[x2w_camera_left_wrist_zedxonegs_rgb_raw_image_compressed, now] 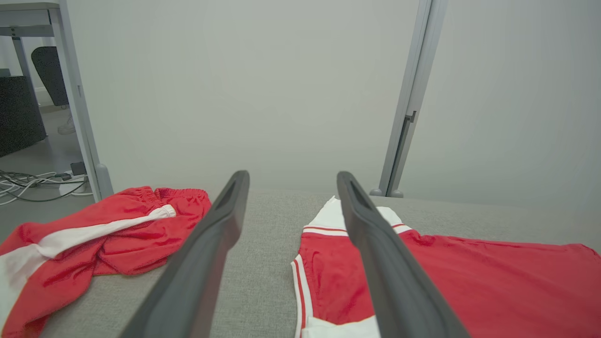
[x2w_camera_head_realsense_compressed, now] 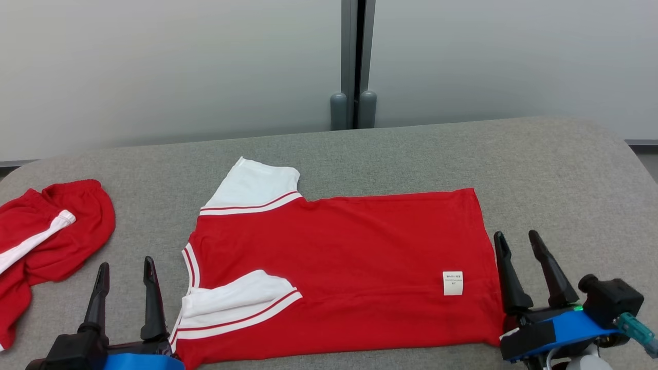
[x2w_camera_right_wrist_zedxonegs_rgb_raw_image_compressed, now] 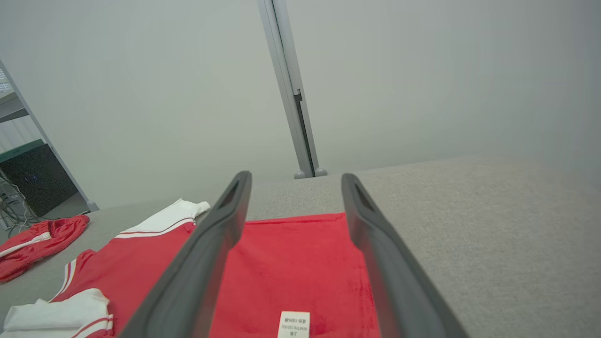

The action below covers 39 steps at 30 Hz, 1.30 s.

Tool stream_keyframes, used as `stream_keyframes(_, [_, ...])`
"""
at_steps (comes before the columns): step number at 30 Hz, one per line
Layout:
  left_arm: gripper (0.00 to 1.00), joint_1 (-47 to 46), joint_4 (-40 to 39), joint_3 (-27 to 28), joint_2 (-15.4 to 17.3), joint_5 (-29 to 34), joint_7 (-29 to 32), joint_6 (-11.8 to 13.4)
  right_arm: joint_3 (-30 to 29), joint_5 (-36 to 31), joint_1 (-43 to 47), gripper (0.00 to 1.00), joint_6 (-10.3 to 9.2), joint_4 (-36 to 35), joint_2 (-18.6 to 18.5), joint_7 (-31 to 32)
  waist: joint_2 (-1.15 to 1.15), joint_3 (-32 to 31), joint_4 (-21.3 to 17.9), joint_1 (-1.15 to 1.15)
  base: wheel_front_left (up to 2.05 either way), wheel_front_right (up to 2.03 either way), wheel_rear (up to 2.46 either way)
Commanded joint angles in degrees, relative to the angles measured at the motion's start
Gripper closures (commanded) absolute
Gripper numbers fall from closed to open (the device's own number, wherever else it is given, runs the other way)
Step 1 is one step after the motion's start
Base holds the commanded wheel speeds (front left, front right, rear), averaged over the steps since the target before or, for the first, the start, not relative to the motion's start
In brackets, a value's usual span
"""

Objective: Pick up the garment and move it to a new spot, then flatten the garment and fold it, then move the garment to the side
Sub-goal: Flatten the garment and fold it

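Observation:
The garment (x2w_camera_head_realsense_compressed: 339, 257) is a red T-shirt with white sleeves, lying flat on the grey table (x2w_camera_head_realsense_compressed: 555, 174), neck to the left and hem to the right, a white label near the hem. One white sleeve is folded in over its front. My left gripper (x2w_camera_head_realsense_compressed: 126, 272) stands open just left of the collar, nothing between its fingers. My right gripper (x2w_camera_head_realsense_compressed: 516, 244) stands open at the hem's right edge, also empty. The left wrist view shows the shirt (x2w_camera_left_wrist_zedxonegs_rgb_raw_image_compressed: 469, 281) under the right finger (x2w_camera_left_wrist_zedxonegs_rgb_raw_image_compressed: 375, 244); the right wrist view shows the shirt (x2w_camera_right_wrist_zedxonegs_rgb_raw_image_compressed: 291, 263) between the fingers (x2w_camera_right_wrist_zedxonegs_rgb_raw_image_compressed: 216, 244).
A crumpled pair of red shorts (x2w_camera_head_realsense_compressed: 46, 236) with a white stripe lies at the table's left end, also visible as red shorts (x2w_camera_left_wrist_zedxonegs_rgb_raw_image_compressed: 94, 239) in the left wrist view. A grey partition wall with a post (x2w_camera_head_realsense_compressed: 354, 61) stands behind the table.

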Motion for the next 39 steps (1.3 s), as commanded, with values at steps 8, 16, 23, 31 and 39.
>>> stream_keyframes(8, [0.00,-0.5,2.5,-0.3,0.3,5.0,-0.1,-1.1,-0.9,-3.6,5.1,0.00,0.03,-0.8,3.0,-0.2,0.00,-1.4,0.5,0.00,0.00,0.00,0.00])
stream_keyframes(16, [0.00,-0.2,4.8,-0.6,0.9,7.1,-0.1,-1.2,-0.7,-5.4,6.7,0.00,0.03,-0.5,3.9,-0.2,0.00,-2.0,0.3,0.00,0.00,0.00,0.00])
stream_keyframes(23, [0.00,-0.5,6.2,-1.2,0.7,7.5,-0.1,-1.4,-0.8,-6.6,7.2,0.00,0.03,0.9,4.5,-0.2,0.00,-2.2,0.6,0.00,0.00,0.00,0.00])
stream_keyframes(31, [0.00,-1.2,7.5,-1.0,1.1,7.1,-0.1,-1.7,-0.8,-7.4,6.7,0.00,0.03,3.1,4.8,-0.2,0.00,-2.4,0.8,0.00,0.00,0.00,0.00])
stream_keyframes(39, [0.00,-0.8,7.9,-0.9,1.0,7.1,-0.1,-1.8,-0.6,-7.6,6.6,0.00,0.03,3.8,4.9,-0.2,0.00,-2.5,0.6,0.00,0.00,0.00,0.00])
